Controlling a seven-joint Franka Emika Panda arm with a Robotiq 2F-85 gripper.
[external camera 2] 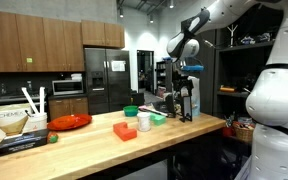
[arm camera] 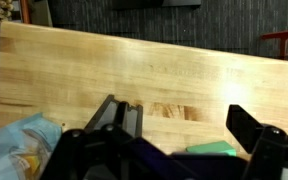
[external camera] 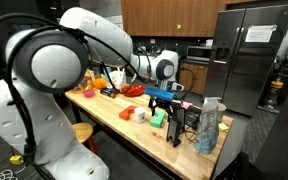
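Note:
My gripper [arm camera: 174, 108] hangs above the wooden counter [arm camera: 154, 65] with its jaws wide apart and only bare wood between the fingertips. A dark blue mass low in the wrist view lies by the fingers' base; I cannot tell whether it belongs to the gripper. A green block [arm camera: 214, 150] lies just under the gripper. In both exterior views the gripper [external camera: 166, 97] [external camera 2: 189, 72] hovers over a black stand [external camera: 174, 122] [external camera 2: 189, 100] near the counter's end. A clear plastic bag [arm camera: 22, 148] [external camera: 209, 125] stands beside it.
An orange block [external camera 2: 125, 130], a white cup [external camera 2: 144, 122], a green bowl [external camera 2: 131, 111] and a red plate [external camera 2: 71, 121] sit along the counter [external camera 2: 84, 150]. A steel fridge [external camera: 246, 55] stands behind. A box [external camera 2: 9, 122] is at the far end.

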